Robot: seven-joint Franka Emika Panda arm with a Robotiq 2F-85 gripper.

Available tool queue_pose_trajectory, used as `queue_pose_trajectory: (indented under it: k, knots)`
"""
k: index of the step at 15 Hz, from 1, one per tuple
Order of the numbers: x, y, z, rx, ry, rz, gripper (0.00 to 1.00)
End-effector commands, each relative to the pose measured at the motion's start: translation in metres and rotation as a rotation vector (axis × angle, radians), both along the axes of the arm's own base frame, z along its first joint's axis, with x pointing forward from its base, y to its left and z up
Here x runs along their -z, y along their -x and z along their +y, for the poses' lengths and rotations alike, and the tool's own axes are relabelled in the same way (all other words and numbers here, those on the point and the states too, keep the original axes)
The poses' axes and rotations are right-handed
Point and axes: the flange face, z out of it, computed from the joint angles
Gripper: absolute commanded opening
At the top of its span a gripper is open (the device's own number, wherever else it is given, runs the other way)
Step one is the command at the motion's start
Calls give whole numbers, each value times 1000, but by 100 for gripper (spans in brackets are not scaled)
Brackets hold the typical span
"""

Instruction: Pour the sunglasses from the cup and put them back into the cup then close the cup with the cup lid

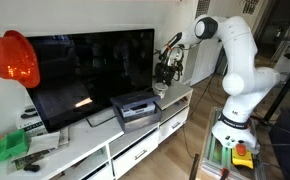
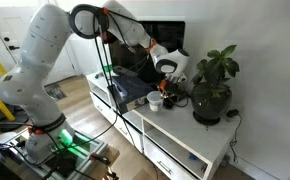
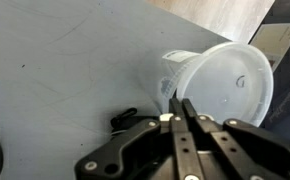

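Wrist view shows one white cup (image 3: 230,90) upright over the grey cabinet top (image 3: 55,70). One gripper (image 3: 180,100) has its jaws squeezed nearly together on the cup's rim. One dark pair of sunglasses (image 3: 123,119) lies on the top just beside the cup.

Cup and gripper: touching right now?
Touching. The wrist view shows the gripper pinched shut on the near rim of the cup.
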Motion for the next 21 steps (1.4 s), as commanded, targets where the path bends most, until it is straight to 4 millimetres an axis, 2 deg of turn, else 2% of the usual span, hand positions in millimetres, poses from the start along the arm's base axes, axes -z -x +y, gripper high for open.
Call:
queue_pose_trajectory:
  k: [1,8,18,19,20,21]
  knots:
    - [6,-7,-7,23,-31,8,1]
    - [15,-14,-5,26,-50,23,1]
    - [11,-13,1,8,-35,36,1]
    - [11,-13,1,7,-34,36,4]
    - [11,-13,1,10,-31,37,27]
    - [9,-13,0,13,-35,38,31]
